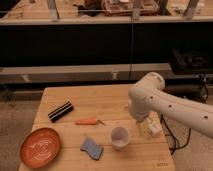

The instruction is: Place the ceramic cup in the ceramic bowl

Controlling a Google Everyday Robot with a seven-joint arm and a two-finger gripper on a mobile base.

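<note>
Status: nothing placed; grasp, carry and set-down all remain. Item: ceramic cup, upright on tabletop, front centre, whitish outside, pinkish-mauve inside. Destination: ceramic bowl, orange-brown, shallow, empty, front-left, well apart. Tool: end effector, just right of cup; open or closed, cannot tell.

Wooden table holds black striped block, perhaps a carrot, blue sponge.

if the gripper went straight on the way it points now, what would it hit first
The gripper points down, just right of the ceramic cup. It would probably meet the wooden table first, missing the cup, though depth is unclear.
</note>
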